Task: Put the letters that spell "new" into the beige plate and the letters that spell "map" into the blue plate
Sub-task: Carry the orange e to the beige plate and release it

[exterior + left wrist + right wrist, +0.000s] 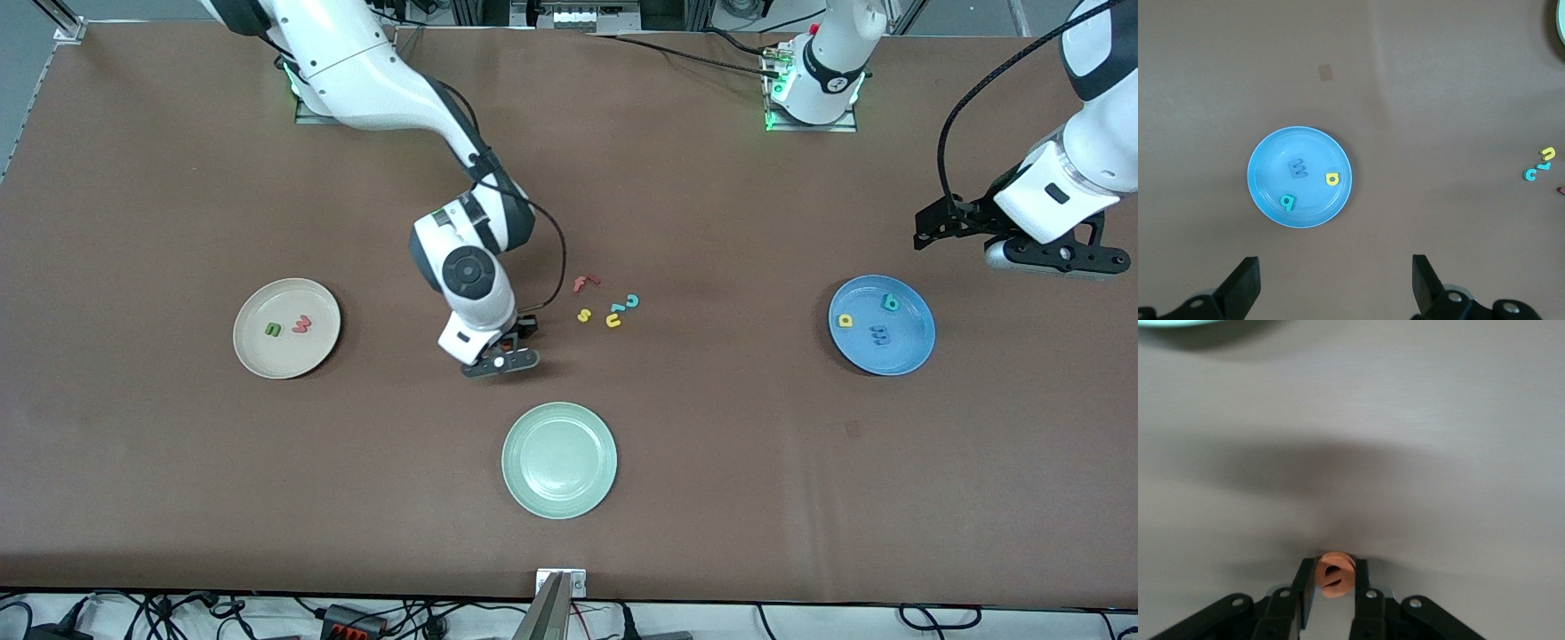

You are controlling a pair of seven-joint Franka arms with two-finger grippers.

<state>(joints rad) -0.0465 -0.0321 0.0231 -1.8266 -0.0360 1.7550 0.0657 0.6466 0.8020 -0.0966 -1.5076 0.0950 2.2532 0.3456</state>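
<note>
My right gripper (508,342) is low over the table, between the pale green plate and the loose letters, shut on the orange "e" (1335,575), which lies flat between its fingers. The beige plate (284,357), toward the right arm's end, holds the green "n" (273,330) and the red-pink "w" (302,324). The blue plate (900,356), toward the left arm's end, holds the yellow "a" (845,321), the teal "p" (889,303) and the blue "m" (879,335). My left gripper (1336,267) waits open and empty, up in the air beside the blue plate (1271,170).
An empty pale green plate (559,460) lies nearest the front camera at the middle. Loose letters lie mid-table: a red "f" (584,283), a yellow "s" (584,315), a yellow "u" (613,320) and a teal "c" (631,301).
</note>
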